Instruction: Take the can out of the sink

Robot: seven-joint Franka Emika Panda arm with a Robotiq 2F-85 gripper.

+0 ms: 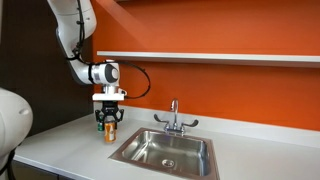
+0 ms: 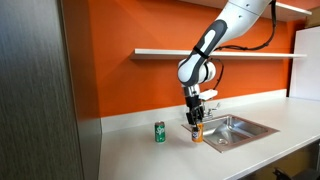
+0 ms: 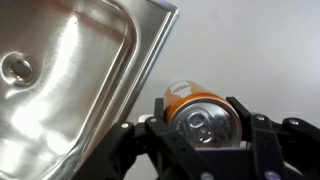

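The orange-brown can point(image 3: 200, 112), with its pale metallic top facing the wrist camera, sits upright between the fingers of my gripper point(image 3: 203, 128), which is shut on it. In both exterior views the can point(image 1: 111, 133) point(image 2: 197, 135) is outside the sink, at or just above the white counter beside the sink's rim point(image 1: 130, 150). The gripper point(image 1: 110, 124) point(image 2: 196, 124) points straight down over it. The stainless-steel sink point(image 3: 60, 90) is empty, and its round drain point(image 3: 14, 68) shows in the wrist view.
A small green can point(image 2: 159, 132) stands on the counter, apart from the held can on the side away from the sink. A chrome faucet point(image 1: 173, 118) stands behind the basin. An orange wall and a shelf point(image 1: 220, 57) run behind the counter.
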